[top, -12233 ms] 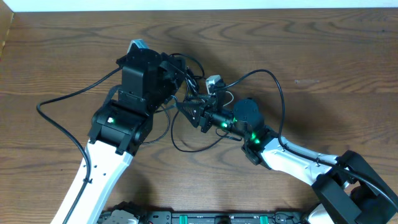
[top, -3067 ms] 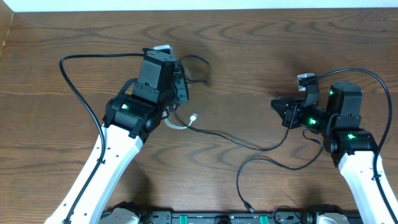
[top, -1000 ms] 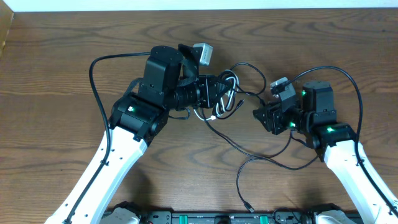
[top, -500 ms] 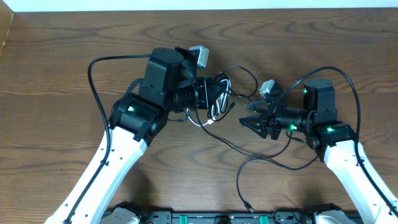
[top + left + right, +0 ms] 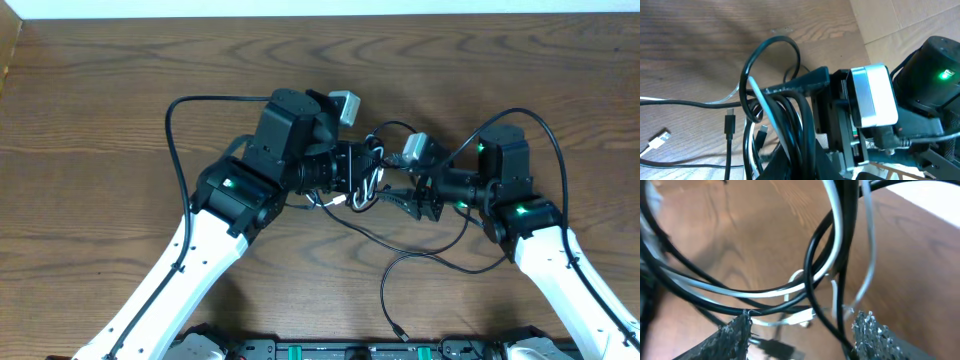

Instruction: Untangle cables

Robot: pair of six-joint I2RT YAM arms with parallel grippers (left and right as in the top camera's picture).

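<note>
The cables (image 5: 372, 165) hang as a small bundle of black loops with a white one, and my left gripper (image 5: 364, 173) is shut on them. In the left wrist view the bundle (image 5: 785, 115) rises from that gripper (image 5: 796, 162) at the bottom edge. My right gripper (image 5: 388, 196) points left, open, its tips at the bundle's lower side. In the right wrist view the rough fingers (image 5: 732, 335) stand apart round the right gripper (image 5: 802, 335), with black and white loops (image 5: 832, 265) crossing between and above them. One black cable (image 5: 420, 252) trails loose on the table.
The loose cable ends in a plug (image 5: 401, 333) near the front edge. Small plug ends (image 5: 730, 121) and a white plug (image 5: 657, 140) lie on the wooden table (image 5: 100, 90). The right arm's camera box (image 5: 874, 95) sits close beside the bundle.
My right gripper has opened wider and reached left until its tips meet the bundle. The left arm has carried the bundle a little to the right.
</note>
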